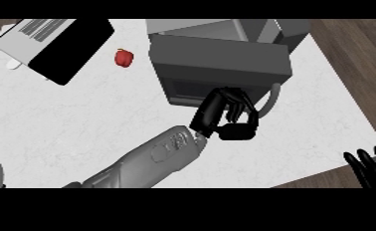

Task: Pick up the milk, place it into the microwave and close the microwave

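The dark grey microwave (220,58) stands at the back centre of the white counter (88,120). Its door (192,88) faces me and is still partly open, with a pale curved handle (272,100) at its right end. My left hand (225,117) is at the lower front of the door, fingers curled in against it and holding nothing. My right hand (361,166) rests at the lower right edge, fingers up. No milk shows anywhere; I cannot tell whether it is inside the microwave.
A small red fruit (124,57) lies left of the microwave. A flat black and white appliance (62,46) sits in the far left corner. The light grey part behind the door is the microwave's own body. Wooden floor (345,60) runs along the counter's right edge.
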Robot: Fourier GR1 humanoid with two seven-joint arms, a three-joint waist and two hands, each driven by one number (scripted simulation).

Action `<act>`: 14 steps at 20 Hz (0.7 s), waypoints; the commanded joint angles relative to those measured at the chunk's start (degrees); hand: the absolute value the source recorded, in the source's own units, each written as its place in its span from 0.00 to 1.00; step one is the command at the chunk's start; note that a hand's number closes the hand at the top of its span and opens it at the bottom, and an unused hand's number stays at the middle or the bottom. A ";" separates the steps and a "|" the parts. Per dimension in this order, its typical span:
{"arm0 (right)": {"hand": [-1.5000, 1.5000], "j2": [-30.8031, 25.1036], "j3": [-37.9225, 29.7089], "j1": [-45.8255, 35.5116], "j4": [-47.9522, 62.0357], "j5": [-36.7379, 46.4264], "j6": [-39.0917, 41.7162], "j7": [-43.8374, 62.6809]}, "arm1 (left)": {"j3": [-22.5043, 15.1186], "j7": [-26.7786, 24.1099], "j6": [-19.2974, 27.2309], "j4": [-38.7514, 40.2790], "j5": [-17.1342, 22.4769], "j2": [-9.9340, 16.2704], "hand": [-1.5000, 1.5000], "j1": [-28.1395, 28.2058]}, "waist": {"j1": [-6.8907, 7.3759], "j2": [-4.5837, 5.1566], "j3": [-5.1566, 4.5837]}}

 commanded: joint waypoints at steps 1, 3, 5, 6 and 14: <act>0.00 -0.23 -0.15 -0.52 -1.96 -1.36 -1.38 2.01 | 3.54 -1.91 -0.61 3.90 3.36 0.02 1.00 -4.91 | -0.29 0.43 -0.08; 0.00 -0.76 -0.86 -1.16 -1.31 -1.47 -1.43 2.33 | 3.80 -2.47 -0.46 3.81 5.28 0.02 1.00 -5.69 | -0.65 0.54 -0.02; 0.00 -1.06 -0.96 -1.42 -1.68 -2.41 -1.13 2.62 | 4.62 -3.61 -1.00 4.92 6.79 0.02 1.00 -6.15 | -0.64 0.70 -0.03; 0.00 -0.92 -1.27 -1.37 -1.97 -2.55 -1.68 2.81 | 4.69 -3.74 -0.95 5.37 7.65 0.02 1.00 -6.22 | -0.97 0.70 -0.03; 0.00 -1.71 -1.96 -2.59 -2.85 -4.00 -1.70 3.79 | 5.26 -5.91 -3.35 8.85 13.38 0.02 1.00 -6.88 | -2.10 1.37 0.05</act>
